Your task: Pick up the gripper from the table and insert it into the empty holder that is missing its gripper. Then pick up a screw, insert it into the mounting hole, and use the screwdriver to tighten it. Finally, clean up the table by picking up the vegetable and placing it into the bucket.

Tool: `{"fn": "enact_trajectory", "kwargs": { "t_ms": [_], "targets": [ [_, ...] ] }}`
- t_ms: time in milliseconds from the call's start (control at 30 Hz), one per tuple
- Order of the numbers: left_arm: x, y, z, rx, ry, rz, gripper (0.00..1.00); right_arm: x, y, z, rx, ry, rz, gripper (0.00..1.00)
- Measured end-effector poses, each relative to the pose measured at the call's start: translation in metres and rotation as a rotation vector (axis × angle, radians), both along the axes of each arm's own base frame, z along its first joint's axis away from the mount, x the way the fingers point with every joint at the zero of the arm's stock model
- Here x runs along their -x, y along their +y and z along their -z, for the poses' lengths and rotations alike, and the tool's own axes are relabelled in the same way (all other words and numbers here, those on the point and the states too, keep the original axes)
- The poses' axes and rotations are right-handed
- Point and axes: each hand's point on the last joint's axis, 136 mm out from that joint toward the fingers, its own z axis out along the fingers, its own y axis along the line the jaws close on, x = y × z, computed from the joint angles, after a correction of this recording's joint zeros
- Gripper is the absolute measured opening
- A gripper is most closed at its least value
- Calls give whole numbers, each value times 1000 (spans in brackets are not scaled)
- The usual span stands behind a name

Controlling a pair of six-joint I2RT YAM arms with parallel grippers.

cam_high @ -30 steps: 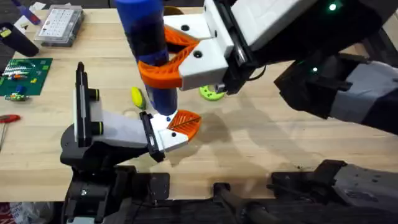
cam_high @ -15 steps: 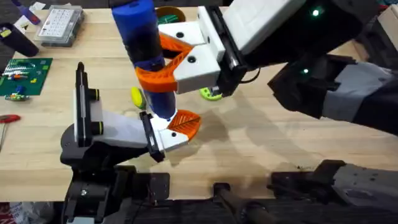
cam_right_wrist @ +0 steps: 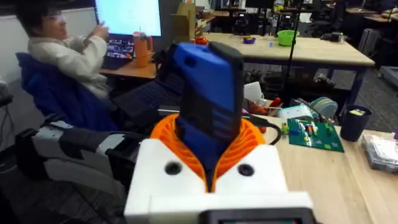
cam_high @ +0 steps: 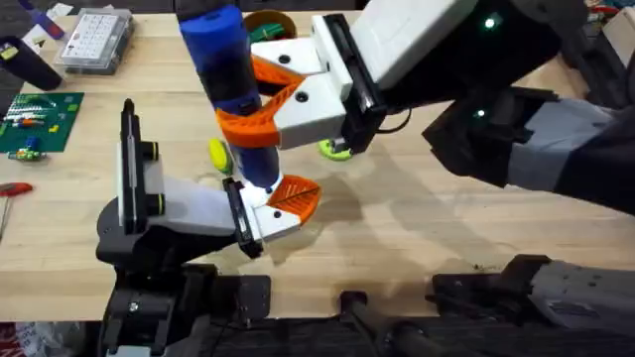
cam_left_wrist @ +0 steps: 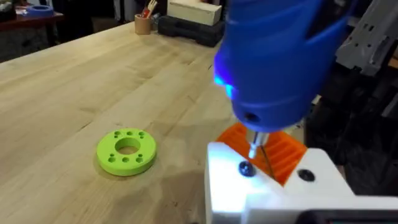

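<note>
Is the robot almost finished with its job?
About halfway. The white gripper part already sits in its holder. Right now the right gripper holds the screwdriver, tip on the screw. The vegetable lies on the table, not in the bucket yet.

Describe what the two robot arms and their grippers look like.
Both grippers have white blocky bodies with black screws and orange ribbed fingers. The right gripper sits on a bulky black arm with grey covers, green indicator lights and a thin black cable. The left gripper joins a black arm with yellow-ringed joints.
</note>
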Motion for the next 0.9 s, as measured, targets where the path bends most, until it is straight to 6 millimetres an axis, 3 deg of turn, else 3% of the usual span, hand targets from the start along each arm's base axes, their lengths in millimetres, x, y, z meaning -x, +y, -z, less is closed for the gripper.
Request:
{"fn": "enact_trajectory", "kwargs": {
  "t_ms": [900],
  "targets": [
    [0,0,0,0,0,0,5,-1,2,5,6,-13,-6,14]
  ]
}}
